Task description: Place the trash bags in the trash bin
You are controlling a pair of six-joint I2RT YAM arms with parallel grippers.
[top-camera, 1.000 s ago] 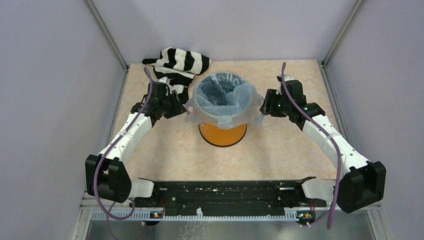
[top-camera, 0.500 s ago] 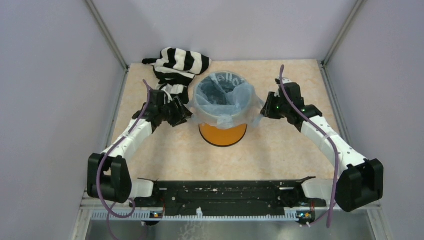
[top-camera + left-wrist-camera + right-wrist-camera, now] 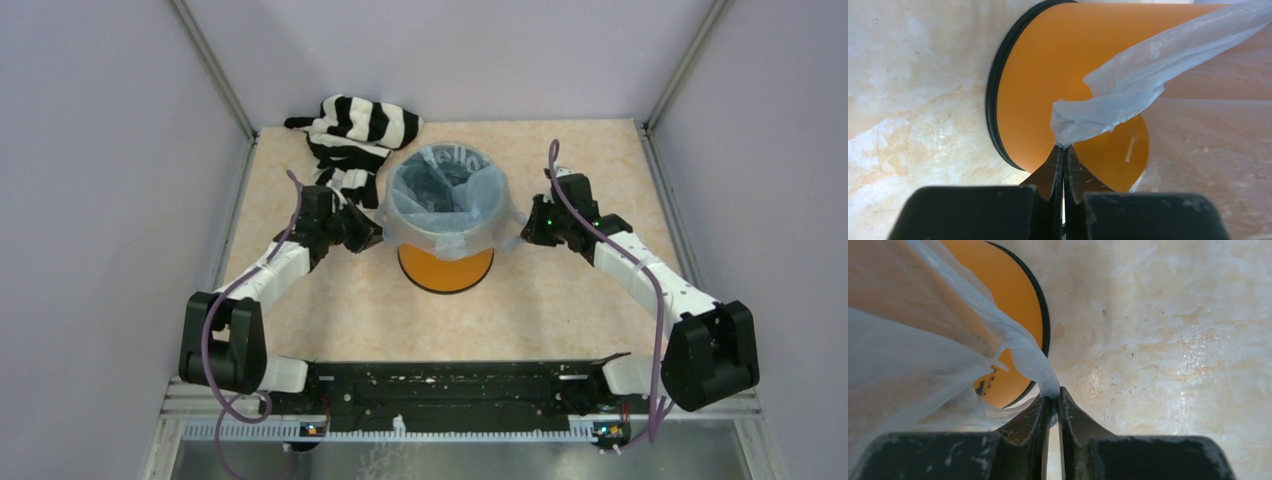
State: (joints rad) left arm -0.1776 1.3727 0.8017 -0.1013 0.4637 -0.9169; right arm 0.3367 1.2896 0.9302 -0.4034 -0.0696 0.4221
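Note:
The orange trash bin (image 3: 446, 265) stands upright mid-table. The light-blue trash bag (image 3: 447, 195) lines its mouth and is folded down over the rim, white lettering at the back. My left gripper (image 3: 372, 234) is at the bin's left side, shut on a pulled-out corner of the trash bag (image 3: 1108, 100), with the orange bin wall (image 3: 1038, 90) right behind it. At the bin's right side my right gripper (image 3: 520, 232) is shut on another strip of the trash bag (image 3: 1033, 360), which stretches tight from the bin (image 3: 1013, 305) to the fingertips.
A black-and-white striped cloth (image 3: 358, 130) lies crumpled behind the left gripper, at the back left of the table. Grey walls close in the beige marbled table (image 3: 590, 290) on three sides.
Both grippers closed on the bag's overhanging edges, and both arms came down and slightly toward the front beside the bin. The bag's side flaps are pulled lower.

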